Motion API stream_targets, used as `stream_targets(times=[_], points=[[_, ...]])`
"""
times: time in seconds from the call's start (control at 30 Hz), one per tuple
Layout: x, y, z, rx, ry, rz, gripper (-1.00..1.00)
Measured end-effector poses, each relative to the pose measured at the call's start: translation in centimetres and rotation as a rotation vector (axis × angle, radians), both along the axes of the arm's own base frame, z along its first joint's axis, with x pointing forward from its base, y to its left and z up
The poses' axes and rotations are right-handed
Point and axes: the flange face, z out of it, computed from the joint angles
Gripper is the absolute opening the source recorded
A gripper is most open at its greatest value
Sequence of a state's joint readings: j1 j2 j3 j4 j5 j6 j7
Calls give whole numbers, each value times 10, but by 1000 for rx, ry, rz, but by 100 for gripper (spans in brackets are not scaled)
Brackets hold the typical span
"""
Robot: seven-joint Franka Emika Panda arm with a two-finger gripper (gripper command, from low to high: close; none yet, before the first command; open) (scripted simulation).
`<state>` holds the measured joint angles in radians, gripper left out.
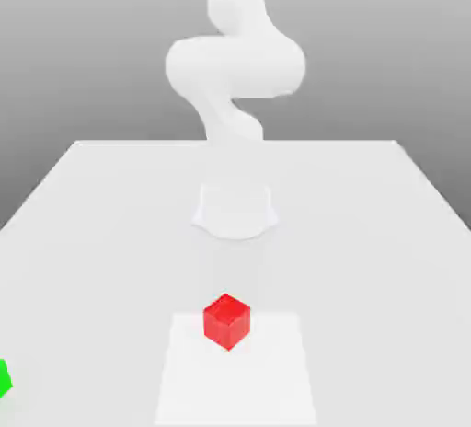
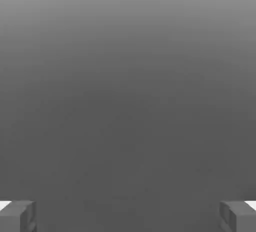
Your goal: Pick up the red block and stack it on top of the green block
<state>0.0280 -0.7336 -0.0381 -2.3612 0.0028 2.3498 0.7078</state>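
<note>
Your gripper [image 2: 128, 217] is wide apart w/ nothing btwn the fingers. Red block [image 1: 226, 322] sits on the table [image 1: 368, 278], well apart from it; rush the approach & you may clip a corner, b/c it's angled.

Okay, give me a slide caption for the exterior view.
Red block on the table, the green block partly cut off at the view's left edge.
</note>
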Motion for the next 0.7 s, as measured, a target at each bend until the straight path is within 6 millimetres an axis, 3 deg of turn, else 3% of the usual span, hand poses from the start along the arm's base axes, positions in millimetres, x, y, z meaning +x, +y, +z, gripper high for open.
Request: stream_targets(times=[0.13, 0.3, 0.43, 0.57, 0.63, 0.7], points=[[37, -8, -99, -68, 144, 139, 0], [50, -7, -224, -153, 318, 328, 0], [32, -4, -325, -223, 465, 505, 0], [-11, -4, -428, -297, 625, 714, 0], [-21, -3, -456, -313, 657, 765, 0], [-22, -5, -472, -317, 664, 774, 0]])
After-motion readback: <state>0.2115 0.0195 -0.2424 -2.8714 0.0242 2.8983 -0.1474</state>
